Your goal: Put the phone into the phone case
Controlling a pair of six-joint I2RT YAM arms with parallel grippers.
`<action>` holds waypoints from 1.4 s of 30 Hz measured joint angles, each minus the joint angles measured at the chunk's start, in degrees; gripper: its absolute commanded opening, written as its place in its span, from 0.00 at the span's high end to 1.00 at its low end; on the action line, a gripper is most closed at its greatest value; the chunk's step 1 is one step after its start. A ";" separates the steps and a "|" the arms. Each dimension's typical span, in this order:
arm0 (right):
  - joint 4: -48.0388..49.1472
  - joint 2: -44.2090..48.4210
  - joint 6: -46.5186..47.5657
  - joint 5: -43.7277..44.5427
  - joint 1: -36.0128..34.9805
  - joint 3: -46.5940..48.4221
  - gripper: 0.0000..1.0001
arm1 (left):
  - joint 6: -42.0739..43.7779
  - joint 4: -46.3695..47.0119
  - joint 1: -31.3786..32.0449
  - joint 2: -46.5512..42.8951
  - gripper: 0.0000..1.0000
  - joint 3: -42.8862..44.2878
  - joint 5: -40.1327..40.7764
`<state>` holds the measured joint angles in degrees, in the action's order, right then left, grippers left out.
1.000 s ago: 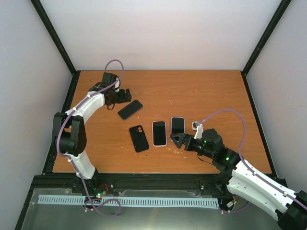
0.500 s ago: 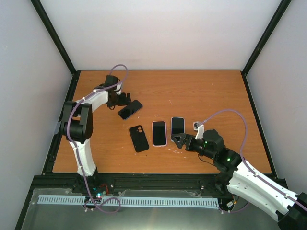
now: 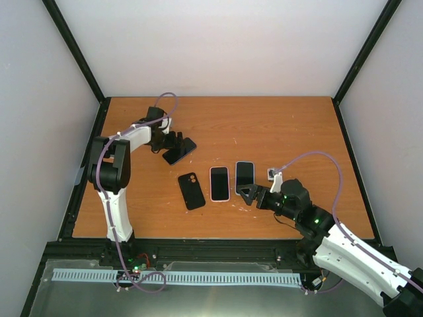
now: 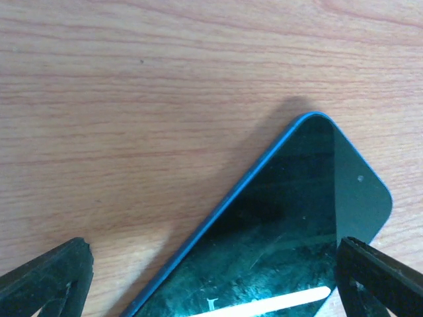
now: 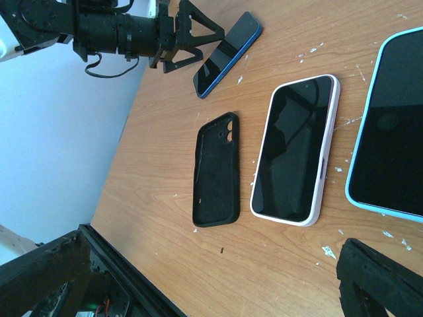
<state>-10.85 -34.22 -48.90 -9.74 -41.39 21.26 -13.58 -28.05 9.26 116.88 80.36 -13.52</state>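
A dark phone with a blue rim (image 3: 180, 150) lies screen up at the back left of the table. My left gripper (image 3: 176, 142) is open at the phone's far end, its fingers either side of that end and not closed on it. In the left wrist view the phone (image 4: 284, 244) fills the lower right between the fingertips (image 4: 46, 284). An empty black phone case (image 3: 192, 190) lies open side up in the middle. It also shows in the right wrist view (image 5: 217, 170). My right gripper (image 3: 250, 194) is open and empty, well above the table near the front.
A pink-rimmed phone (image 3: 219, 183) and a light-blue-rimmed phone (image 3: 244, 176) lie side by side right of the case, just ahead of my right gripper. In the right wrist view both phones (image 5: 296, 158) (image 5: 390, 125) are screen up. White specks dot the wooden table (image 3: 277, 125).
My left gripper has moved nearer and lower onto the blue-rimmed phone's end, and the left arm has folded in. The phones and case have not moved. The right arm has barely shifted.
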 measured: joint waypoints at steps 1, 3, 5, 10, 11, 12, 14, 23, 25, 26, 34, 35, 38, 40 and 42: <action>-0.02 0.20 0.02 0.02 0.00 0.00 0.00 | -0.02 0.02 0.00 0.00 0.00 -0.04 -0.57; -0.09 0.46 0.00 0.07 0.00 0.00 0.00 | -0.09 0.46 0.00 -0.07 0.00 -0.39 -1.42; -0.11 0.59 0.00 0.09 0.00 0.00 0.00 | -0.22 1.38 0.00 -0.59 0.01 -1.38 -2.32; -0.04 0.61 -0.02 0.09 0.00 0.00 0.00 | -0.92 2.75 0.13 -3.26 0.01 -5.42 -4.74; -0.04 0.59 -0.02 0.07 0.00 -0.02 0.00 | -1.07 2.93 0.22 -3.87 0.02 -6.32 -4.98; 0.20 0.59 -0.04 0.07 0.00 -0.13 0.00 | -1.25 3.19 0.35 -4.52 0.03 -7.28 -5.14; 0.35 0.59 -0.11 0.04 0.00 -0.44 0.00 | -1.66 3.41 0.74 -5.53 0.04 -8.72 -5.18; 0.39 0.33 -0.22 -0.04 0.00 -0.96 0.00 | -3.41 4.07 6.21 -7.15 0.03 -11.08 -1.27; 0.39 0.24 -0.20 -0.07 0.00 -0.96 0.00 | -3.72 3.98 7.32 -7.13 0.02 -10.88 1.18; 0.37 0.17 -0.20 -0.07 0.00 -0.96 0.00 | -3.82 3.89 7.85 -7.10 0.01 -10.75 2.49; 0.31 -0.33 -0.15 0.13 0.00 -0.96 0.00 | -3.17 2.58 10.19 -4.70 0.00 -7.63 9.84; 0.33 -0.33 -0.15 0.15 0.00 -0.96 0.00 | -2.86 2.54 10.36 -4.17 0.00 -7.06 10.58; 0.35 -0.48 -0.13 0.33 0.00 -0.96 0.00 | -1.88 2.45 10.75 -2.93 0.00 -5.60 12.24; 0.35 -0.85 -0.13 0.37 0.00 -0.94 0.00 | -1.31 2.38 11.06 -2.23 0.01 -4.74 13.20; 0.35 -1.46 -0.13 0.37 0.00 -0.92 0.00 | -0.76 2.27 11.21 -1.73 0.01 -4.13 13.81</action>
<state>-10.50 -35.68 -49.04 -9.37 -41.39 20.34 -14.35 -25.78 20.47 115.15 76.23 0.30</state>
